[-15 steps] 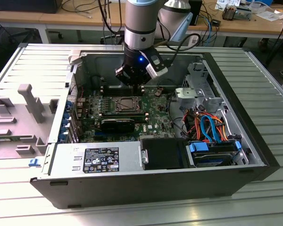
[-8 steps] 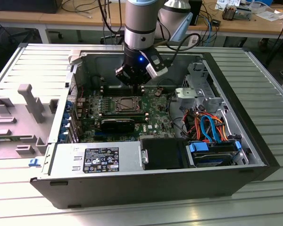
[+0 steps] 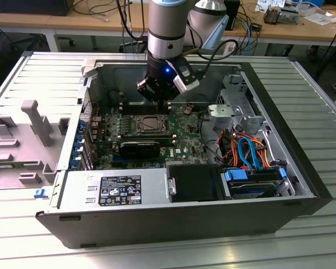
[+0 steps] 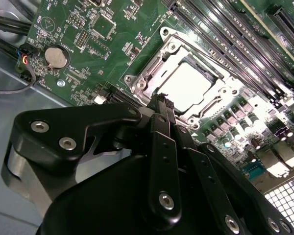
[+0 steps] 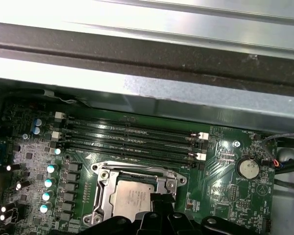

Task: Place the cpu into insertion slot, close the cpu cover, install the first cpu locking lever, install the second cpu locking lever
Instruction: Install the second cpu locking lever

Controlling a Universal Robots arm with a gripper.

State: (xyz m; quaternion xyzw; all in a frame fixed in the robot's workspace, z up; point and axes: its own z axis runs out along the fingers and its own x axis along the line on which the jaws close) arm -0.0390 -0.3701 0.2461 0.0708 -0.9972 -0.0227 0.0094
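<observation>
The cpu (image 4: 190, 87) lies flat in the insertion slot (image 4: 213, 73) on the green motherboard (image 3: 182, 131), its dull silver top showing through the square cutout of the cpu cover (image 4: 152, 73), which lies down flat around it. The largest thing in the exterior view is the open computer case (image 3: 302, 168), lying on its side on a ribbed metal table (image 3: 45, 73); inside it the motherboard takes the middle, a grey power supply box (image 3: 115, 190) sits along the near edge, and a bundle of orange and blue cables (image 3: 246, 148) fills the exterior view's right. The robot arm (image 3: 167, 28) comes down from above into the case, and the gripper (image 3: 158, 100) hangs just above the socket's far side. In the second wrist view the black fingers (image 4: 162, 105) are drawn together to a narrow tip right over the edge of the cover frame, with nothing seen between them; whether the tip touches the frame cannot be told. In both wrist views the long black memory slots (image 5: 130, 134) run beside the socket, and a round coin battery (image 5: 248, 168) sits on the board well apart from it. A thin wire lever (image 4: 186, 41) runs along one side of the cover.
</observation>
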